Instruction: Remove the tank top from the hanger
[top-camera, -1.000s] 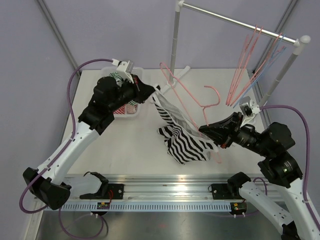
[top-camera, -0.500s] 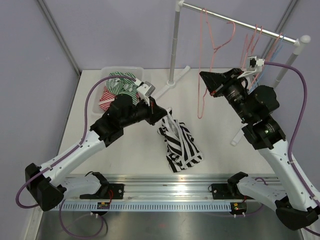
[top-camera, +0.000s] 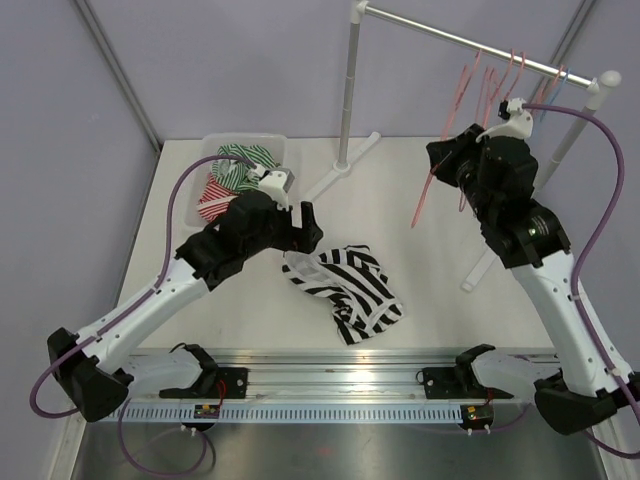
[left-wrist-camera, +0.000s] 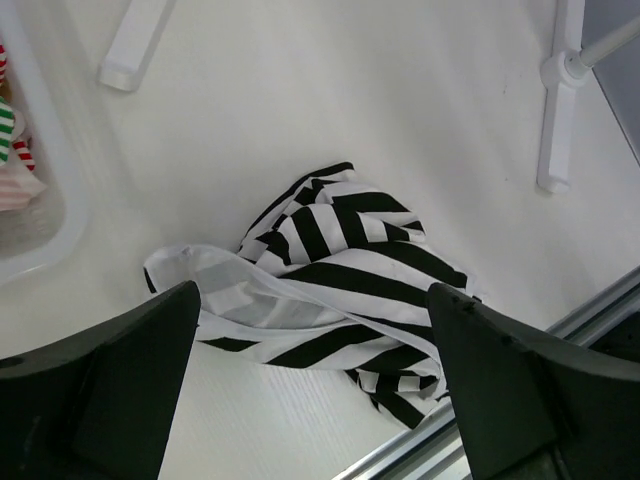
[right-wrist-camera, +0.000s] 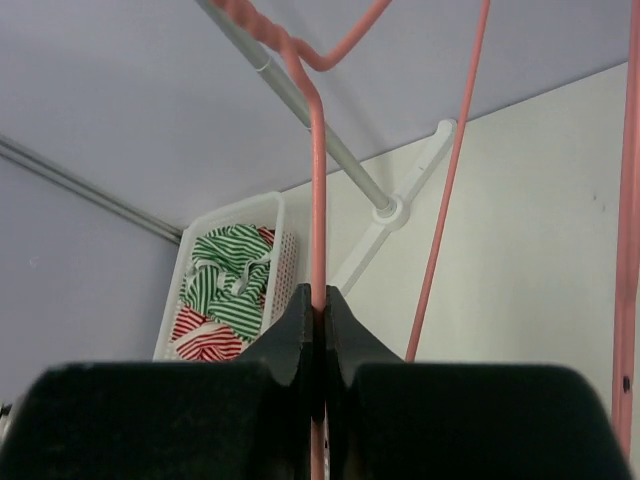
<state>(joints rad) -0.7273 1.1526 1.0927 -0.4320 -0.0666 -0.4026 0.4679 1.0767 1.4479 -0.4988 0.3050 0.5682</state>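
The black-and-white striped tank top (top-camera: 347, 286) lies crumpled on the white table, free of the hanger; the left wrist view shows it (left-wrist-camera: 335, 255) just below my fingers. My left gripper (top-camera: 303, 228) hovers over its left edge, open and empty (left-wrist-camera: 312, 300). The pink hanger (top-camera: 432, 190) hangs bare up at the right. My right gripper (top-camera: 443, 160) is shut on its thin wire (right-wrist-camera: 318, 190), jaws pinched together (right-wrist-camera: 319, 300) just below the rail (right-wrist-camera: 300, 105).
A white basket (top-camera: 246, 139) with red and green striped clothes stands at the back left. The clothes rack's rail (top-camera: 470, 43) carries several more hangers (top-camera: 510, 75). Its post and foot (top-camera: 340, 165) stand at the table's back middle.
My left gripper opened and let the tank top drop flat on the table. My right arm carried the bare hanger toward the rail.
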